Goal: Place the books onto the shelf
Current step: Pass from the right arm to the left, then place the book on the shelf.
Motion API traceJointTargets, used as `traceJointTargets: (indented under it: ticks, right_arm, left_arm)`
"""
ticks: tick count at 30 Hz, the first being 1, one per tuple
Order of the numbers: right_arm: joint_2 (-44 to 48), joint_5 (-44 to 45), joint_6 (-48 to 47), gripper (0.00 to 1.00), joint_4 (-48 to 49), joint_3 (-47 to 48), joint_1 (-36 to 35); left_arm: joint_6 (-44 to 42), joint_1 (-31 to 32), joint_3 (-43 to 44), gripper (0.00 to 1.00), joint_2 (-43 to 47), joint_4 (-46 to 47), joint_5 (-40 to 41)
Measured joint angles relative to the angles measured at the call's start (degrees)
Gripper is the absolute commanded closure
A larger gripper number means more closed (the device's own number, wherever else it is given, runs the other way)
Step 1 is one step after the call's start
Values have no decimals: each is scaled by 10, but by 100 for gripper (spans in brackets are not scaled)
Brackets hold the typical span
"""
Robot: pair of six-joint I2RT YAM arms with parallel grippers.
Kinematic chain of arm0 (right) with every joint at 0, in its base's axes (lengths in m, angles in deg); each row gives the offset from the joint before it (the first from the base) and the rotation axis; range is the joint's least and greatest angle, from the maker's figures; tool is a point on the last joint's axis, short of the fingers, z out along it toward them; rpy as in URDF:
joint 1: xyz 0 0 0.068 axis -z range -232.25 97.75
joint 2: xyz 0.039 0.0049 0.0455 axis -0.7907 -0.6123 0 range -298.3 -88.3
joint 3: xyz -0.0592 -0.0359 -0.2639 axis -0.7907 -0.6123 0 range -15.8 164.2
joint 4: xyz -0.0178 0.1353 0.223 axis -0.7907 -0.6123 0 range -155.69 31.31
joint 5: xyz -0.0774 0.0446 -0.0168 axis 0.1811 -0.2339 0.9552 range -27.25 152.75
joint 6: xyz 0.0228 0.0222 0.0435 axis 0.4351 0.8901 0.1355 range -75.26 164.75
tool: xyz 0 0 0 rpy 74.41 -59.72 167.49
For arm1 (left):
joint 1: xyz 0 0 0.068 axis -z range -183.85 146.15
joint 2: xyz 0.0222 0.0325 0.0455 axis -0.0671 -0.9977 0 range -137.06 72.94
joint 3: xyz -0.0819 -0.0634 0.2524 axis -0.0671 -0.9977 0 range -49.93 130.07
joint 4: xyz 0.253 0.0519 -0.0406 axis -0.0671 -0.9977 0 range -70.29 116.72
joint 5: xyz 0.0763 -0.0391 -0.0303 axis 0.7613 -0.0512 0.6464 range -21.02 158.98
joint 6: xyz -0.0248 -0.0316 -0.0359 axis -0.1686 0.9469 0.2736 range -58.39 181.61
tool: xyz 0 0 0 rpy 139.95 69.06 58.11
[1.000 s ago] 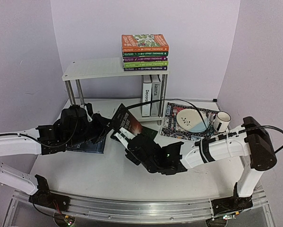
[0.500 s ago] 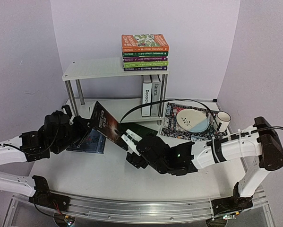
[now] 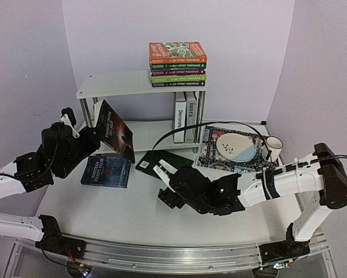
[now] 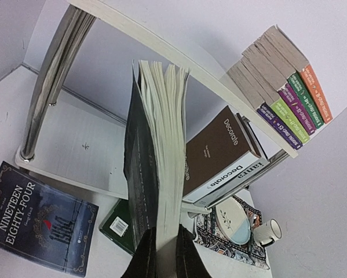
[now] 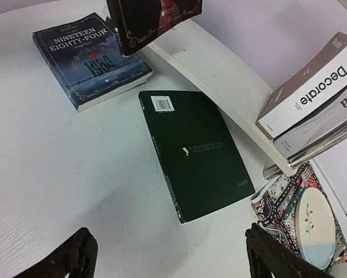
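We are looking at a white bench (image 3: 103, 202) with the white two-tier shelf (image 3: 115, 84) standing at its far edge, left of centre.

The right gripper (image 5: 173, 258) is hovering over the middle of the bench with its fingers spread wide apart and nothing between them. The left gripper (image 4: 166, 258) is sitting near the left edge, clamped on the left edge of a dark book (image 3: 114, 130). It is holding that book up in the air, tilted, in front of the shelf's left legs, with the pages fanning a little.

A patterned mat (image 3: 211, 153) is lying toward the far right corner, just beside the shelf's right legs.

A stack of five paperbacks (image 3: 178, 63) is lying flat at the right end of the shelf's top board. Decorate (image 3: 179, 116) and ianra (image 3: 191, 116) are standing side by side at the right end of the lower board.

A dark green book (image 5: 199, 153) is lying flat mid-bench, just in front of the lower board. Nineteen Eighty-Four (image 3: 106, 171) is lying flat nearer the left edge, below the held book.

A plate (image 3: 236, 146) is sitting on the mat. A mug (image 3: 271, 147) is standing just beside the plate, at the mat's right edge.
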Motion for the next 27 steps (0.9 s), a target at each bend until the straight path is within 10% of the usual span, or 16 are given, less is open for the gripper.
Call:
traceJointTargets:
  ticks: [27]
  right_arm:
    - [149, 34, 19, 11, -35, -90, 0]
  left_arm:
    - [7, -183, -8, 100, -218, 231, -213]
